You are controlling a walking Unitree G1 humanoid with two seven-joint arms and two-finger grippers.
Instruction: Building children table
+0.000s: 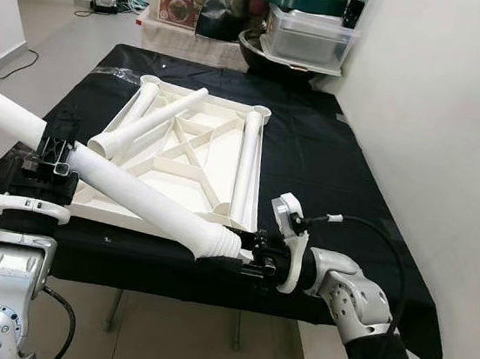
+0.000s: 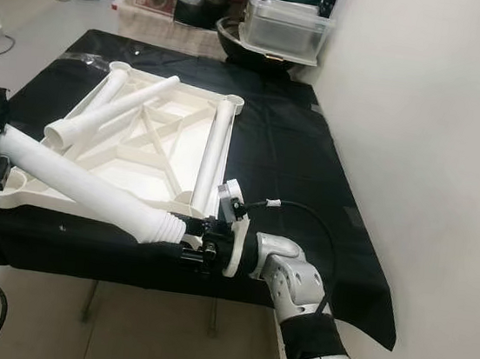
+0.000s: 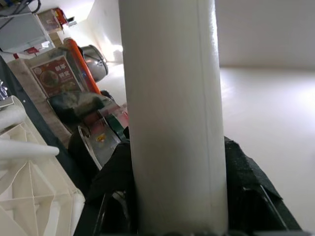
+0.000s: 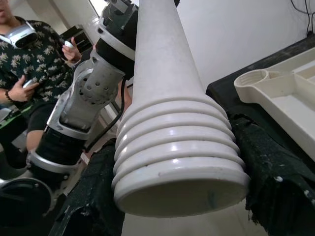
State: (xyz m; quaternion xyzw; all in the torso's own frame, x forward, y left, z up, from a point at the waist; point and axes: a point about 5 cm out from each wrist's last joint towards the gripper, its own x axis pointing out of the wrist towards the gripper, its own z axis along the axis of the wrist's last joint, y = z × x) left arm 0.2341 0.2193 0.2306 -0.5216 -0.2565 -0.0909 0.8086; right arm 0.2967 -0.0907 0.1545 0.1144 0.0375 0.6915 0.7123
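Observation:
The white table top (image 1: 222, 107) lies upside down on the black-covered table (image 1: 338, 165). I hold one long white table leg (image 1: 133, 193) across its near edge. My left gripper (image 1: 57, 155) is shut around the leg's smooth middle, whose tube (image 3: 172, 113) runs between black fingers (image 3: 246, 182). My right gripper (image 1: 252, 258) is shut on the leg's ribbed threaded end (image 4: 177, 157), just off the near right corner, with padded fingers (image 4: 273, 167) on both sides. Three more legs rest on the top: one diagonal (image 1: 151, 120), one along the right side (image 1: 247, 167), one at the left (image 1: 144, 102).
A round corner socket (image 4: 256, 81) sits close to the threaded end. Plastic boxes and a dark bowl (image 1: 306, 34) are stacked beyond the table's far end. A white wall runs along the right. A seated person (image 4: 29, 49) with a headset is on my left.

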